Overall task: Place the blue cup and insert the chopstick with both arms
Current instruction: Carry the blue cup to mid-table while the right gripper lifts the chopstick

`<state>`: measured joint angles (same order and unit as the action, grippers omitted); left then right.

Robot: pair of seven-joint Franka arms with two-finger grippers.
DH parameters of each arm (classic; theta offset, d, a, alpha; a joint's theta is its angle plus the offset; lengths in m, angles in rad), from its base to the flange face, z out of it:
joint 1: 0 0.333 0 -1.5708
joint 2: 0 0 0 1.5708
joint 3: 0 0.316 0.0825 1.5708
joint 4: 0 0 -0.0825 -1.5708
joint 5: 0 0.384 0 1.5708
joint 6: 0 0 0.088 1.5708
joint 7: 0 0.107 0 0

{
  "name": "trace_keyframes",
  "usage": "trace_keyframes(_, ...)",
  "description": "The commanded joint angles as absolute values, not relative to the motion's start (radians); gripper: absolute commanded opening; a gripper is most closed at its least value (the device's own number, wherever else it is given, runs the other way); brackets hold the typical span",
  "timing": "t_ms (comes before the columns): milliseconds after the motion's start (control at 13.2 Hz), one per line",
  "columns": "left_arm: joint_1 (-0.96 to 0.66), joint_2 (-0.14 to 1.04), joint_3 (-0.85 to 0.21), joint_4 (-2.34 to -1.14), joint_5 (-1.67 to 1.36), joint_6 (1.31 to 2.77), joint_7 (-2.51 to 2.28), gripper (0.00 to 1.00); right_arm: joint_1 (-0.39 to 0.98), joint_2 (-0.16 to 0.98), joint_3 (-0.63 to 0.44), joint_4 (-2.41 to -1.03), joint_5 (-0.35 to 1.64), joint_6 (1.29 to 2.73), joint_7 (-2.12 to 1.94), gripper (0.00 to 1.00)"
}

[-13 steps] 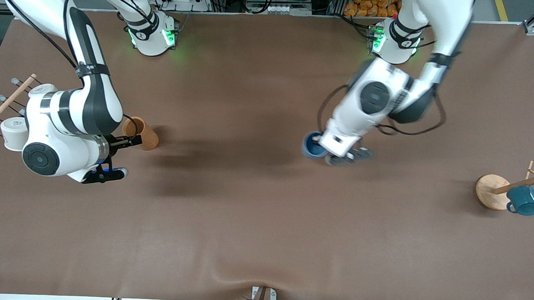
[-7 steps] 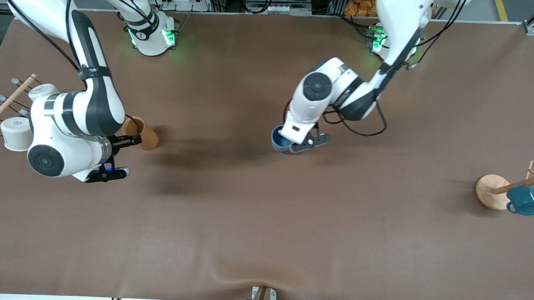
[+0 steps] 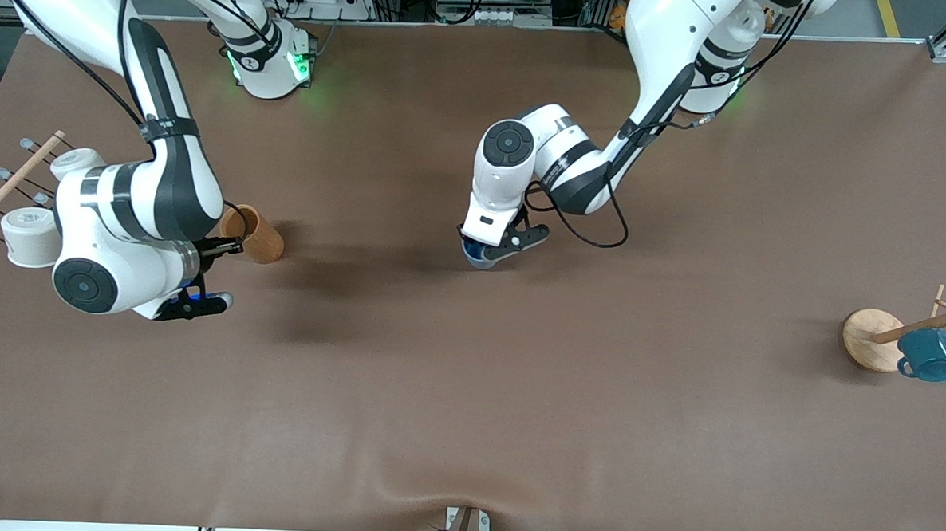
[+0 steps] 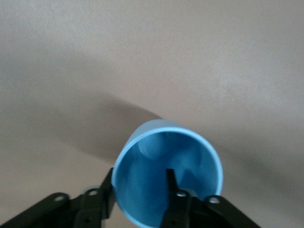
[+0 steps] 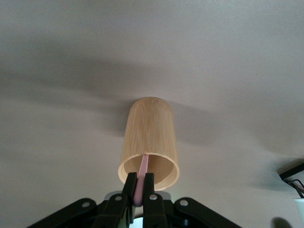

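Two steps both unfinished: the left gripper (image 4: 140,202) straddles the blue cup (image 4: 167,179) wall mid-table, grip uncertain, while the right gripper (image 5: 137,195) clamps the pink chopstick (image 5: 141,175) in the wooden cup (image 5: 149,137).

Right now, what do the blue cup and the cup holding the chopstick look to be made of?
Blue cup: probably plastic, uniform light blue, smooth matte wall with a soft sheen. Brown cup: looks like wood or bamboo, pale tan with fine lengthwise grain, unglazed. Chopstick: plain pale pink, smooth; material unclear.
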<state>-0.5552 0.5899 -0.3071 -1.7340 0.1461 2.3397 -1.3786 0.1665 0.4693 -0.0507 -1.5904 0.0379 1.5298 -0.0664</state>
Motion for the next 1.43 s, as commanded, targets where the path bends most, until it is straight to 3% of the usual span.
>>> trace_keyframes(0, -0.531, 0.528, -0.302, -1.721, 0.173, 2.281, -1.404, 1.00, 0.169, 0.450, -0.058, -1.583, 0.041, 1.514, -0.057, 0.00)
trace_keyframes(830, -0.240, 0.298, -0.311, -1.543, 0.092, 1.887, -1.062, 1.00, 0.204, 0.287, -0.049, -1.434, 0.038, 1.390, -0.072, 0.00)
trace_keyframes(1057, -0.131, 0.236, -0.311, -1.532, 0.058, 1.746, -0.852, 1.00, 0.273, 0.281, -0.022, -1.376, 0.041, 1.413, -0.071, 0.00)
trace_keyframes(1358, -0.058, 0.170, -0.263, -1.506, 0.035, 1.617, -0.594, 1.00, 0.406, 0.287, -0.017, -1.374, 0.043, 1.587, -0.057, 0.00)
